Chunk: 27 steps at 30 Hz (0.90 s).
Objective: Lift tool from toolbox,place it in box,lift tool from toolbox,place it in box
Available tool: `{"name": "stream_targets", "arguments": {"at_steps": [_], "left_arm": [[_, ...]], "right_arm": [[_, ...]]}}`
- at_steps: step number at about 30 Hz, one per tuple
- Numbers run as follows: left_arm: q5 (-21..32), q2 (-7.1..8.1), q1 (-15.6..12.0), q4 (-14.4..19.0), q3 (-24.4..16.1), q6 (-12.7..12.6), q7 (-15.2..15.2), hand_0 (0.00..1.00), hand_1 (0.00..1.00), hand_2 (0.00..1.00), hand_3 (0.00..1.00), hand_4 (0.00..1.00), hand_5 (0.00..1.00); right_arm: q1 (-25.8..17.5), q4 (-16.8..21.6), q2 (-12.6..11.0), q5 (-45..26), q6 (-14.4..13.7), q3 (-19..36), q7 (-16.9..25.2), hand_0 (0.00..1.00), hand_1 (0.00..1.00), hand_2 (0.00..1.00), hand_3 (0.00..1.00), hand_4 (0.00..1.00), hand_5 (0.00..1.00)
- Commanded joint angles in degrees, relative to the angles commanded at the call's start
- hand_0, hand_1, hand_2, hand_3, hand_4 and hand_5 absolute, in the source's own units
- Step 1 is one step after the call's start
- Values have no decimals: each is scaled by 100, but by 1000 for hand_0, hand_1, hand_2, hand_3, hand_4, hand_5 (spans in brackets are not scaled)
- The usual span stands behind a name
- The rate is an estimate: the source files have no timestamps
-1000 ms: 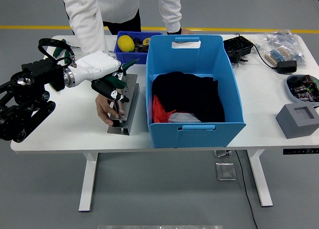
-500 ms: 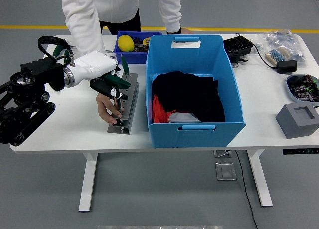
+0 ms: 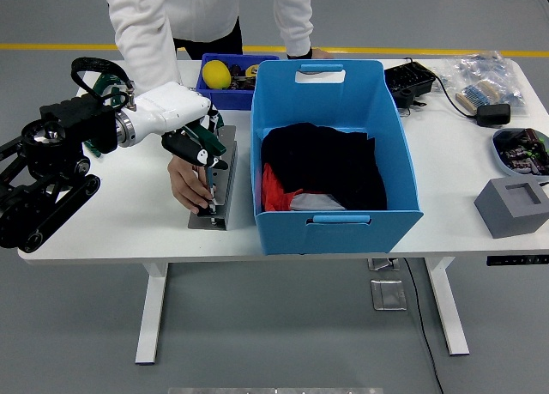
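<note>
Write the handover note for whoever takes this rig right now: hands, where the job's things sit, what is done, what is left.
Left hand: over the grey metal tool holder, no tool seen in its green fingers.
Right hand: out of view.
A person's hand steadies the holder at its near left side.
Big blue box: right of the holder, holding black and red cloth; no tool visible inside.
Small blue bin with a yellow item sits behind the holder.
Done: no tool seen grasped yet.
Left: lift a tool out, place it in the box, then repeat with a second tool.

Black jointed left arm (image 3: 47, 166), white-shelled hand (image 3: 176, 119), person's white sleeves (image 3: 141, 29)
</note>
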<state>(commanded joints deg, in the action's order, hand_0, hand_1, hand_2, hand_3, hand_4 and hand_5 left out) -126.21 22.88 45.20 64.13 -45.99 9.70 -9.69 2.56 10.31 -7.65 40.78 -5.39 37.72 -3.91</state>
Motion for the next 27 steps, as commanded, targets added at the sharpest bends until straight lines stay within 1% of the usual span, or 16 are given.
{"name": "stream_targets", "arguments": {"at_steps": [10, 11, 16, 17, 22, 23, 27], "left_arm": [[-194, 7, 36, -128, 36, -26, -46, 227, 239, 272, 424, 998, 787], [-211, 8, 34, -135, 36, -31, -49, 226, 179, 217, 360, 998, 785], [-252, 5, 46, -171, 61, -58, -57, 226, 179, 217, 360, 998, 785], [-253, 4, 49, -181, 67, -63, -61, 192, 124, 164, 263, 998, 785], [-237, 1, 69, -261, 89, -109, -112, 192, 124, 164, 263, 998, 785], [-236, 3, 72, -276, 92, -131, -123, 170, 96, 133, 216, 998, 783], [-201, 6, 82, -325, 108, -196, -159, 170, 96, 133, 216, 998, 783]], "right_arm": [[12, 0, -4, -8, -1, -8, 0, 676, 666, 735, 591, 848, 684], [12, 0, -4, -10, -2, -9, 0, 676, 667, 735, 591, 848, 684], [17, 0, -5, -12, -2, -7, -1, 676, 667, 735, 591, 848, 684], [18, 0, -5, -11, -1, -7, -2, 676, 665, 735, 591, 848, 684], [25, 0, -6, -6, 0, -7, -1, 676, 665, 735, 591, 848, 684], [26, 0, -6, 4, 0, 0, -3, 677, 666, 735, 591, 848, 684], [27, 0, -7, 5, -2, 3, -3, 677, 666, 735, 591, 848, 684]]}}
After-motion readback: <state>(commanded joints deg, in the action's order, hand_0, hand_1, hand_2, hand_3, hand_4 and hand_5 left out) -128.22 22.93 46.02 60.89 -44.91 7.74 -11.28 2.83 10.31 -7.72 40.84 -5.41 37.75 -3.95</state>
